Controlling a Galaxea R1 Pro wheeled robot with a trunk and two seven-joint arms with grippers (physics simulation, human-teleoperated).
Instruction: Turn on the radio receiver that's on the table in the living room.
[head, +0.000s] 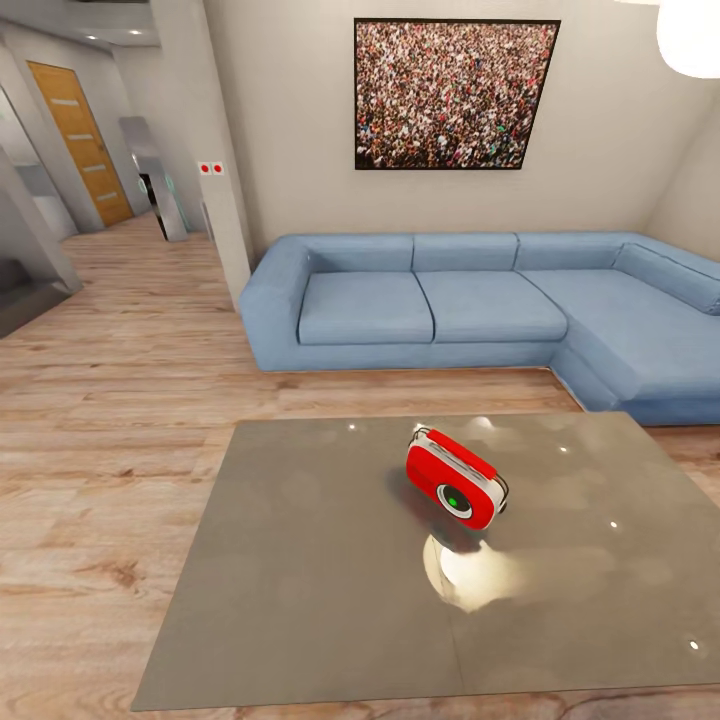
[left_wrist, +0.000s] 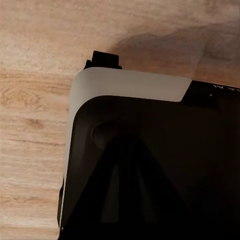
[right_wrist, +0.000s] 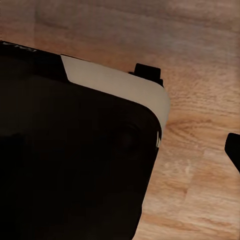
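The red radio receiver stands tilted on the glossy grey table, near the table's middle, with its white trim band on top and its round dial facing me. Nothing touches it. In the left wrist view my left gripper is a dark shape against the robot's black and white base, and its jaws blend into the dark. In the right wrist view a dark piece that may be a finger juts in beside the base, over the wood floor.
A blue L-shaped sofa runs behind the table, under a crowd picture. Light wood floor lies to the left, leading past a wall pillar into a hallway with a wooden door.
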